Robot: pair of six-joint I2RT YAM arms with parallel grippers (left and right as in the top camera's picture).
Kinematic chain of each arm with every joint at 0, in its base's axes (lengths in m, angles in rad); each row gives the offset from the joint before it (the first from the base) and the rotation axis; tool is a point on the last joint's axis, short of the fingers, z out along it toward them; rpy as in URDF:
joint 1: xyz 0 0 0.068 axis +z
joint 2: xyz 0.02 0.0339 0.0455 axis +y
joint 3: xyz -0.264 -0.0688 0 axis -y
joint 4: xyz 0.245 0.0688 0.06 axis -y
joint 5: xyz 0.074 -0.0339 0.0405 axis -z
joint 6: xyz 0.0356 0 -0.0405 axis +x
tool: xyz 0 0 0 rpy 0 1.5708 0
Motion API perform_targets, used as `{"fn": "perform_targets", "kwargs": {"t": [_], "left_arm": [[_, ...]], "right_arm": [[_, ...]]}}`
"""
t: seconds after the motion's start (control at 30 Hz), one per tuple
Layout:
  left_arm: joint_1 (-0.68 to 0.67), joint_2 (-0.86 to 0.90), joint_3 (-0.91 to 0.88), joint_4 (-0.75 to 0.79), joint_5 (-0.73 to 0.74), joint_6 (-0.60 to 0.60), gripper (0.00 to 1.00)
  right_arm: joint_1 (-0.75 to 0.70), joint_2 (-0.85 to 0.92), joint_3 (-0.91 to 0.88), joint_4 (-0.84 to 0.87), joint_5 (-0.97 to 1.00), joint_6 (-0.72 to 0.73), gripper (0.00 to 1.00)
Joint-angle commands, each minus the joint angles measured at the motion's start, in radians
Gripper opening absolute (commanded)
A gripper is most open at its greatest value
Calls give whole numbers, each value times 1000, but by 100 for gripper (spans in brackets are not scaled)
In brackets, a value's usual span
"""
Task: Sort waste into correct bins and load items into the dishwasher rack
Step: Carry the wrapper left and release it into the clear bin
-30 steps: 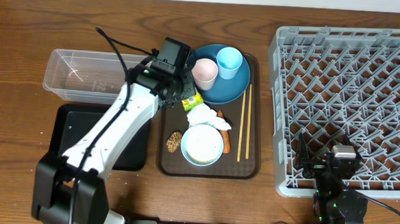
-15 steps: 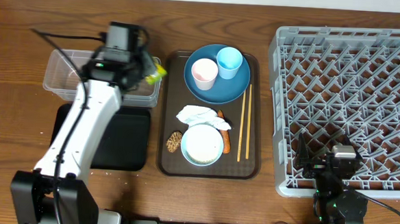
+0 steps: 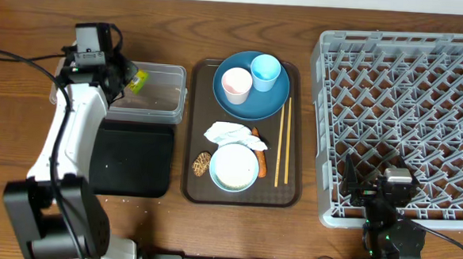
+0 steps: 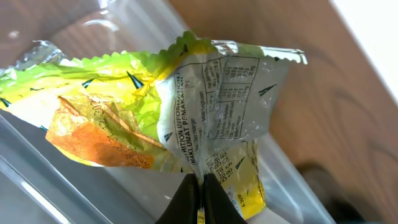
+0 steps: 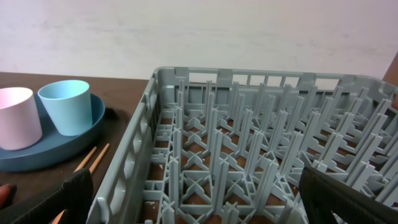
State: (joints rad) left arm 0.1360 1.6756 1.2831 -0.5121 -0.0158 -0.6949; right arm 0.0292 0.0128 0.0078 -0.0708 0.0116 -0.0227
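Yellow-green wrapper (image 4: 186, 106) is clamped in left gripper (image 4: 200, 186) over clear tub (image 3: 157, 102), not yet dropped. Right gripper (image 5: 211, 190) is held wide apart, empty. Nothing is loaded in dishwasher rack (image 3: 407, 115); dishes (image 3: 256, 107) and other waste (image 3: 227, 133) are left on brown tray (image 3: 288, 194).

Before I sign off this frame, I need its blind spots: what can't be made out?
- Left wrist: the yellow-green wrapper fills the view, hiding most of the clear tub; the bottom edge cuts off the left hand.
- Overhead: the left arm covers the tub's left end; the brown lump is too small to identify.
- Right wrist: the right hand shows only as dark corners.
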Motion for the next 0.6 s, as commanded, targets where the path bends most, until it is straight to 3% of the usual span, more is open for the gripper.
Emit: {"fn": "perform_targets", "kwargs": {"t": [0.0, 0.3, 0.4, 0.57], "left_arm": [[21, 39, -8, 1, -24, -32, 6], [26, 56, -8, -2, -23, -14, 7], [27, 56, -8, -14, -23, 25, 33], [27, 55, -8, -29, -23, 62, 37]], "right_arm": [[-7, -3, -2, -3, -5, -8, 99], [-7, -3, -2, -3, -5, -8, 99], [-7, -3, -2, -3, -5, -8, 99], [-7, -3, -2, -3, -5, -8, 99]]}}
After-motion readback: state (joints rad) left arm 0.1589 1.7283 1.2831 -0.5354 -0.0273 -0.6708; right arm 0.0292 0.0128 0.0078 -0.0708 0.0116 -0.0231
